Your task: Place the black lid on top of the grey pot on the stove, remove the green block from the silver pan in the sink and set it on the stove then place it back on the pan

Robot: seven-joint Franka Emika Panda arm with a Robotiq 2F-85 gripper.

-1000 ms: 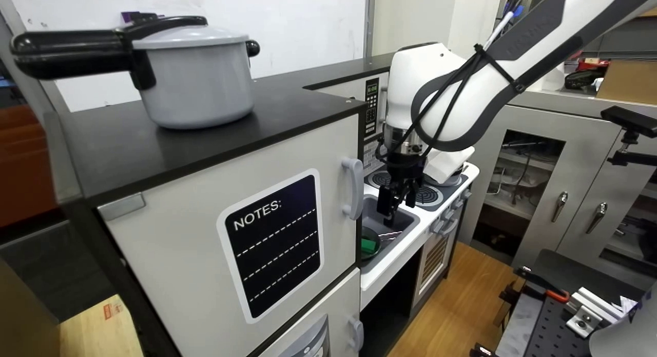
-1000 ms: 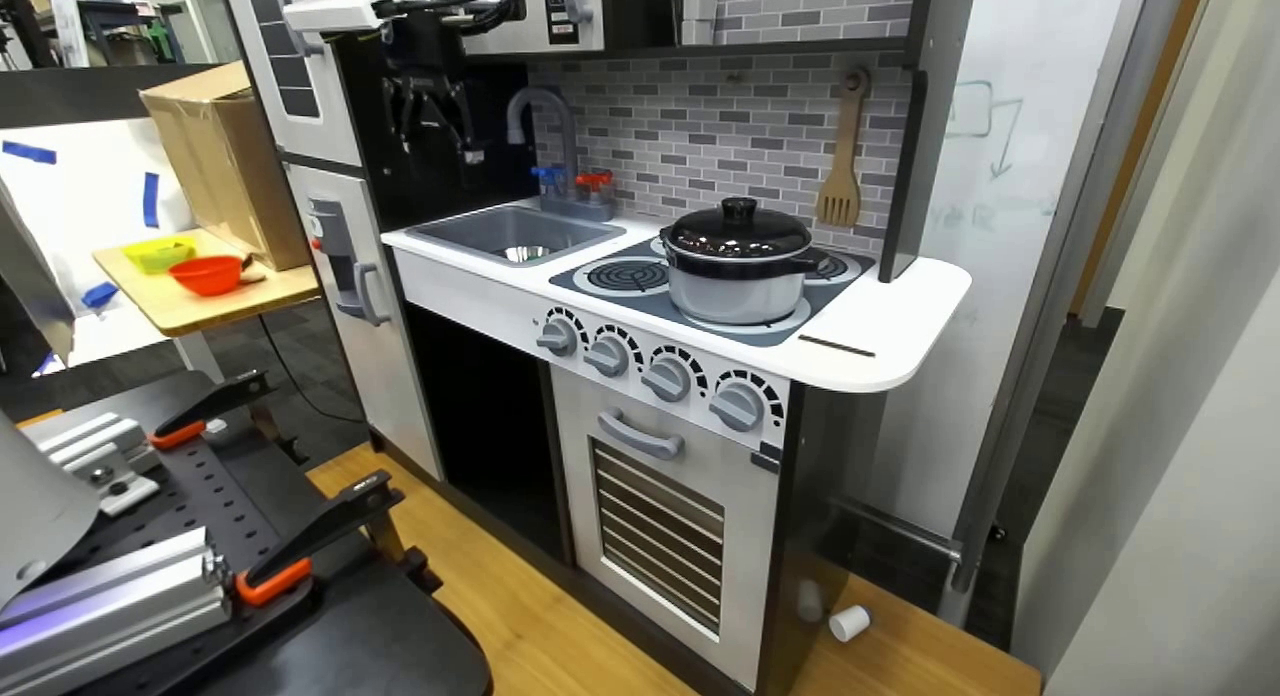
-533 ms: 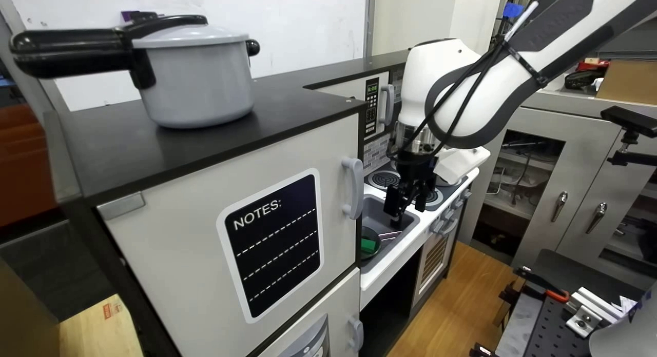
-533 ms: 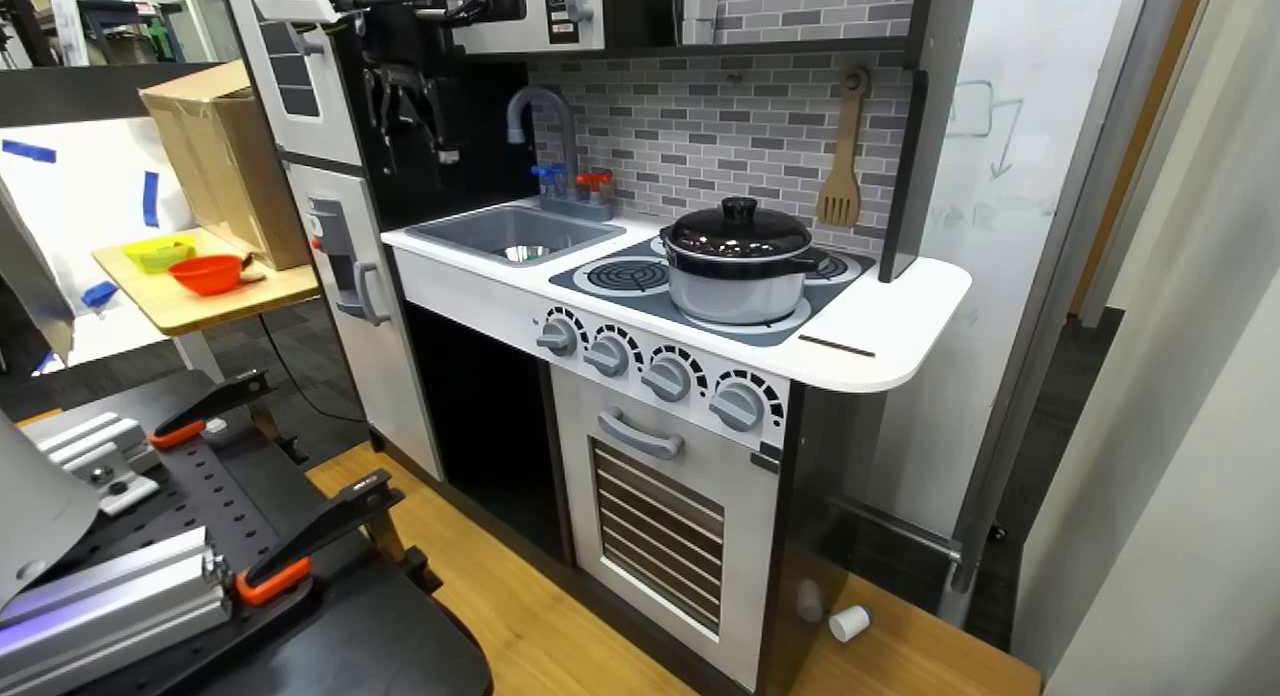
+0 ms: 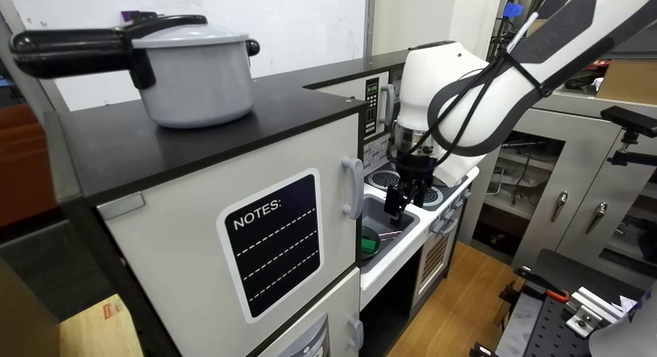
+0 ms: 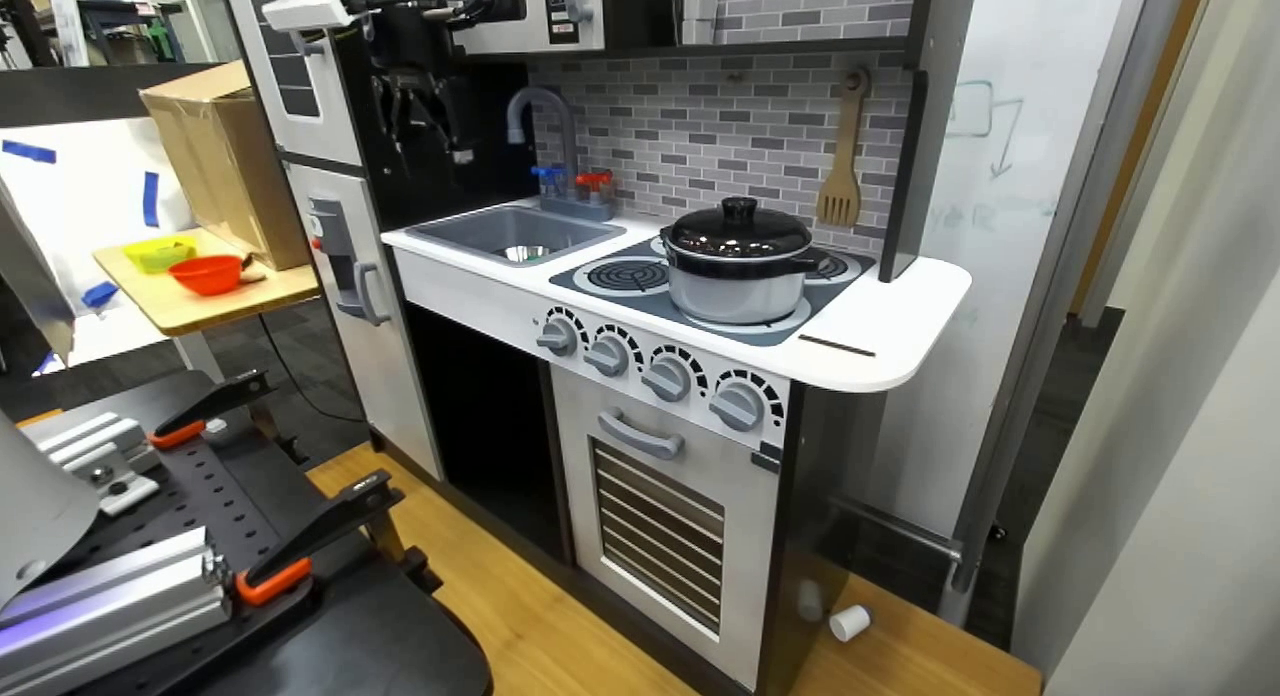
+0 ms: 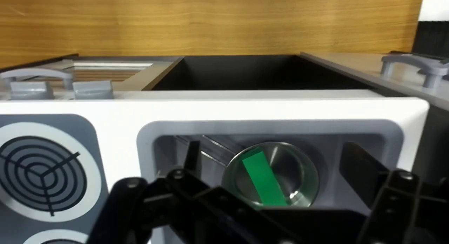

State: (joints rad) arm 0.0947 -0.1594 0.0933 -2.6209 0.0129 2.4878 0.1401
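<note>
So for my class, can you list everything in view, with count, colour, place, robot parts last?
Stove: 1, grey, in counter
Pot: 1, grey, on stove
Lid: 1, black, on pot
Sink: 1, grey, beside stove
Pan: 1, silver, in sink
Block: 1, green, in pan
Faucet: 1, grey, behind sink
Knobs: 4, grey, on counter front
Oven: 1, pale grey, below knobs
Spatula: 1, brown, against tiles
Microwave: 1, pale grey, above sink
Big pot: 1, pale grey, lidded, on cabinet
Bowls: 2, red and yellow, on table
Cylinder: 1, white, on wooden base
Clamps: at least 2, black and orange, on bench
Remaining background: cluttered, not counted
Arm: 1, white and black, above counter
Gripper: 1, black, open, above sink
</note>
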